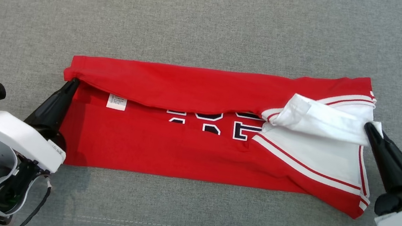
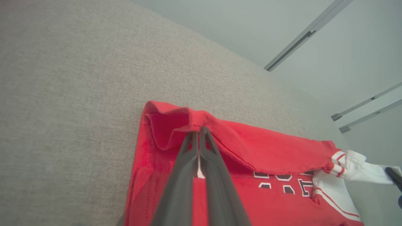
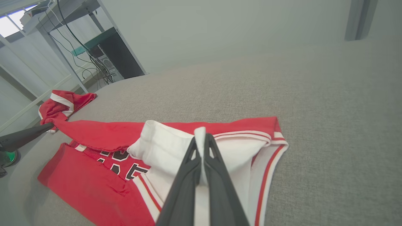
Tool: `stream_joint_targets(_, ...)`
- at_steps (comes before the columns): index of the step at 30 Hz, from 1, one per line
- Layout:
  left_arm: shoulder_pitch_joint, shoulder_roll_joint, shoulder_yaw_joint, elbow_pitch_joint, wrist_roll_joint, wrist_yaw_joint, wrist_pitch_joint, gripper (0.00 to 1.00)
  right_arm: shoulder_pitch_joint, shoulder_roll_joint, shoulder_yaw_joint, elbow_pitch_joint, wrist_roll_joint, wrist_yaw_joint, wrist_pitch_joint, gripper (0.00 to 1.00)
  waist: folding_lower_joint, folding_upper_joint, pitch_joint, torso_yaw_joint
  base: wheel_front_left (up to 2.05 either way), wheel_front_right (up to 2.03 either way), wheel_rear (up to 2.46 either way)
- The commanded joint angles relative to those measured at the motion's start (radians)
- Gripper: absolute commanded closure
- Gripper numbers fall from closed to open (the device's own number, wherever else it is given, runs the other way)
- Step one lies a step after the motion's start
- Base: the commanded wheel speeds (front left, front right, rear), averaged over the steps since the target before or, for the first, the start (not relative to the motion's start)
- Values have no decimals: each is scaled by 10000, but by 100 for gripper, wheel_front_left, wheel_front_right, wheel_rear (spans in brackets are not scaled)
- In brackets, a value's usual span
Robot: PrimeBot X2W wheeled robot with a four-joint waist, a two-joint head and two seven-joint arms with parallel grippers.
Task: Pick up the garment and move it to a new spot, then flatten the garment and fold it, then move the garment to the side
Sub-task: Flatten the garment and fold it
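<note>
Head view, left hand (image 1: 73,84) pinching garment (image 1: 179,153) at red edge, right hand (image 1: 368,128) pinching white corner, both slanting inward

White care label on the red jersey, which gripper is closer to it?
Left. The left gripper pinches the folded edge of the red jersey just beside the care label; the right gripper grips the white end, far across from the label.

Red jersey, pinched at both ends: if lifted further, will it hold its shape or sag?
Probably floppy: the red jersey droops and curls between the left gripper and right gripper. Likely light, since two fingertip pinches hold up the whole flap. The white sleeve may bunch; it lies crumpled now.
</note>
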State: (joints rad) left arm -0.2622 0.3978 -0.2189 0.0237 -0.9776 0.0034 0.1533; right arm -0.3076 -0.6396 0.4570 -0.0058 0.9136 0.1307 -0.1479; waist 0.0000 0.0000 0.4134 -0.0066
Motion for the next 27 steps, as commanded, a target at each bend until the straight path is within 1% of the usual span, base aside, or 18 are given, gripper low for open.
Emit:
stream_joint_targets(1,-56,371,525,-360,-16,118,-130,100,516,-146,-132,-436,-24,0,-161,100,0,0,-51,-48,0,0,0)
stream_joint_targets(4,122,380,530,-382,-98,206,-35,100,1119,19,-264,-623,-28,0,134,100,0,0,-106,-63,0,0,0)
stream_joint_targets(5,192,384,491,-345,-106,248,34,100,1261,78,-285,-623,-97,0,252,58,0,0,-123,-74,0,0,0)
stream_joint_targets(6,263,393,450,-303,-80,303,81,100,1400,166,-289,-606,-122,0,399,2,0,0,-144,-80,0,0,0)
stream_joint_targets(7,329,376,434,-254,-66,367,87,80,1524,265,-312,-585,-125,0,524,0,0,0,-173,-85,0,0,0)
stream_joint_targets(8,396,358,404,-211,-45,407,86,22,1632,341,-383,-561,-221,0,581,0,0,0,-212,-78,0,0,0)
stream_joint_targets(9,461,344,384,-178,-8,454,61,0,1763,414,-459,-529,-318,0,639,0,0,0,-257,-60,0,0,0)
stream_joint_targets(12,699,350,369,-169,202,616,-131,0,2201,604,-652,-558,-538,0,759,0,0,0,-416,-5,0,0,0)
stream_joint_targets(16,1094,532,420,-333,912,1067,-670,0,2830,810,-1044,-786,-751,0,788,0,0,0,-685,28,0,0,0)
stream_joint_targets(19,1423,596,487,-681,1478,1455,-1206,0,3167,1101,-1608,-1051,-914,0,437,0,0,0,-932,44,0,0,0)
stream_joint_targets(21,1539,629,467,-1001,1893,1674,-1545,0,3291,1327,-2363,-846,-1557,0,207,0,0,0,-1094,71,0,0,0)
stream_joint_targets(22,1570,669,413,-1141,2122,1774,-1654,0,3295,1515,-2616,-779,-1885,0,204,0,0,0,-1174,91,0,0,0)
stream_joint_targets(27,1378,731,88,-1680,3239,2165,-2275,0,2874,2937,-3811,-490,-3309,0,367,0,0,0,-1620,230,0,0,0)
